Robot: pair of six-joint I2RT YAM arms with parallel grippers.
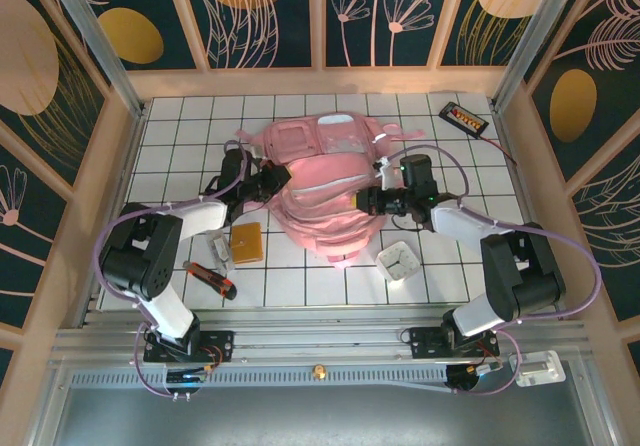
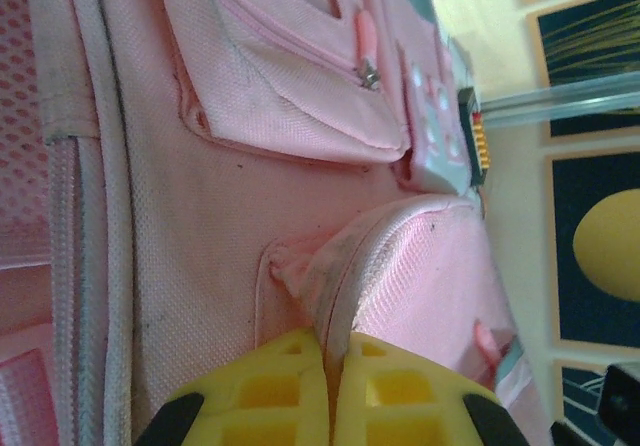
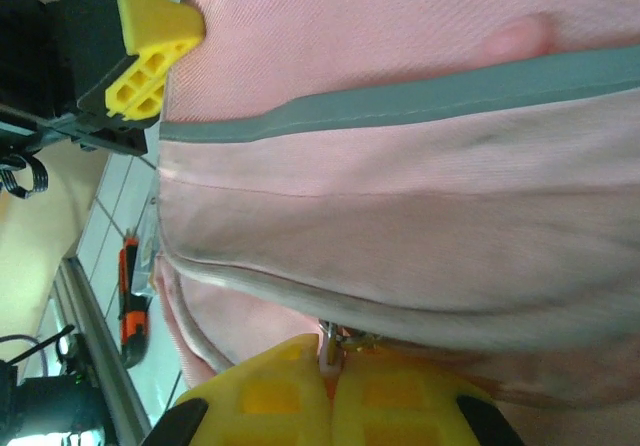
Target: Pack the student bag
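The student bag (image 1: 320,181), a big pink backpack, lies flat in the middle of the tiled table. My left gripper (image 1: 285,178) is at the bag's left side. In the left wrist view its yellow fingers (image 2: 270,386) are shut on a grey-pink piped seam (image 2: 340,286) of the bag (image 2: 200,226). My right gripper (image 1: 362,202) is at the bag's right side. In the right wrist view it (image 3: 332,354) is shut on a small metal zipper pull (image 3: 330,342) under a fold of the bag (image 3: 400,216). The left gripper's yellow finger (image 3: 150,56) shows beyond the bag.
Left of the bag lie an orange-brown square pad (image 1: 246,243), a silvery item (image 1: 218,247) and a red and black tool (image 1: 210,280). A white square object (image 1: 399,261) sits near the bag's front right. A black device with a cable (image 1: 465,119) lies at the back right.
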